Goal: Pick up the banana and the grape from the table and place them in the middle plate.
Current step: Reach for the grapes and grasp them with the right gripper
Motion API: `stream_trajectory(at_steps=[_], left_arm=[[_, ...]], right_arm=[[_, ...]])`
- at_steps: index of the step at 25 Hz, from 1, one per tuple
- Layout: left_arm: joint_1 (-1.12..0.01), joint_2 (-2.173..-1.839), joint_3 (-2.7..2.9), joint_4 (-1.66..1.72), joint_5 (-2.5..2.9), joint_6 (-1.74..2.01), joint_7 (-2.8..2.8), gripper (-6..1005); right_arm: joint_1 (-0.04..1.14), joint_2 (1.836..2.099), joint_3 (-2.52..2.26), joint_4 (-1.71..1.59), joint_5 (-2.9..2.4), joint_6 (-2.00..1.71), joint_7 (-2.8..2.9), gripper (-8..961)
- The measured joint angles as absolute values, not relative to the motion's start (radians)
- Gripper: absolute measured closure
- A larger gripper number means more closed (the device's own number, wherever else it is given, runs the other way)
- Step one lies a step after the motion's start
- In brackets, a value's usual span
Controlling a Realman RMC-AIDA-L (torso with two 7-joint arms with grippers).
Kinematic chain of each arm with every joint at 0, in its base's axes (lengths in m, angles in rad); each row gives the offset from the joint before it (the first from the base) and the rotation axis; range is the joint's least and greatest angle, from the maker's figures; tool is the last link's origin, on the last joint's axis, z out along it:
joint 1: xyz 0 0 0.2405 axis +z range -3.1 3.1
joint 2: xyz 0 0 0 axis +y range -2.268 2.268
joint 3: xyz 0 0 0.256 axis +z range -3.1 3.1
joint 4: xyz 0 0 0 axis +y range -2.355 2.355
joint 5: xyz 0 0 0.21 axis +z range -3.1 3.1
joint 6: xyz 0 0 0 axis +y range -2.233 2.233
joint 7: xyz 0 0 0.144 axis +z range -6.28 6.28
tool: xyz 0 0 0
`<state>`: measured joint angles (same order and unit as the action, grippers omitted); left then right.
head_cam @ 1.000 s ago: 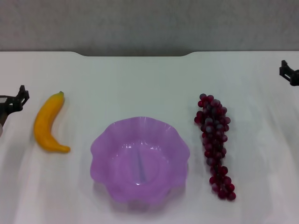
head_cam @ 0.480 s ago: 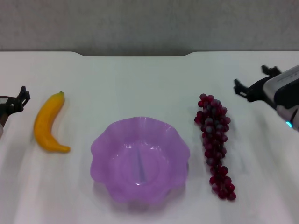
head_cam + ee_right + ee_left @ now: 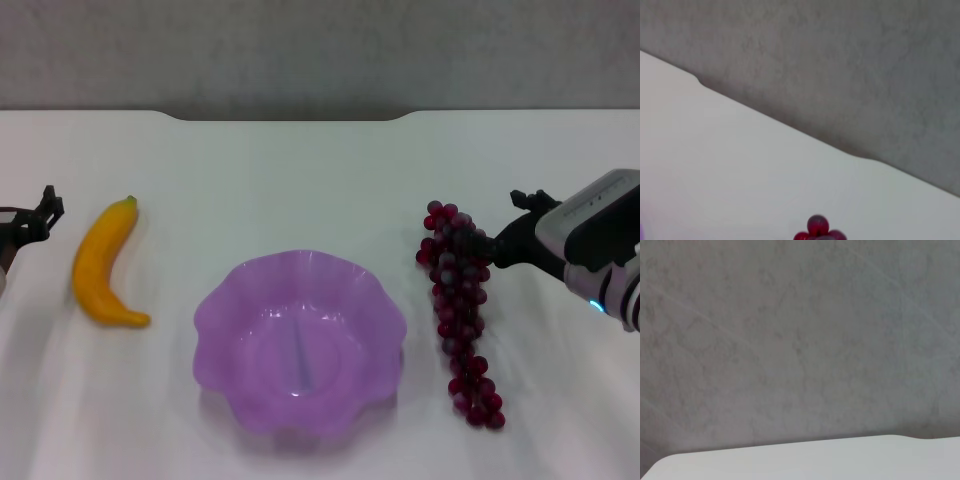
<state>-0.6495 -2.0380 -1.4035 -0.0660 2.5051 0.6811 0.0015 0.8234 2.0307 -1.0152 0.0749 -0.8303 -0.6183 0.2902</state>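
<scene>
Black-fingered and spread apart, the right gripper [image 3: 503, 224] reaches in from the right edge with its jaws open and holding nothing; one fingertip is at the upper right side of the grape [image 3: 459, 308], a long bunch of small, round, dark red-purple berries, while the other finger sits farther back, clear of it. That bunch lies flat on the plain white table [image 3: 300, 180], running from far to near, just right of the middle plate [image 3: 299, 343], a translucent light purple plastic dish with a wavy scalloped rim, which holds nothing. In the right wrist view only the bunch's top few berries show. Left of the dish, apart from it, lies the curved yellow-orange banana [image 3: 104, 262], green tip pointing away. The left gripper [image 3: 40, 215] sits at the left edge, near the banana; whether its jaws are open I cannot tell.
</scene>
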Motion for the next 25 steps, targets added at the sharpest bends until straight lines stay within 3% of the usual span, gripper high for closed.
stream_trajectory(at_steps=[25], left_arm=[[-0.642,-2.037,-1.404,-0.066,2.505,0.681,0.001,119]], right_arm=[[0.819,2.03,-1.005,0.138,-1.075,-0.618,0.445,58]])
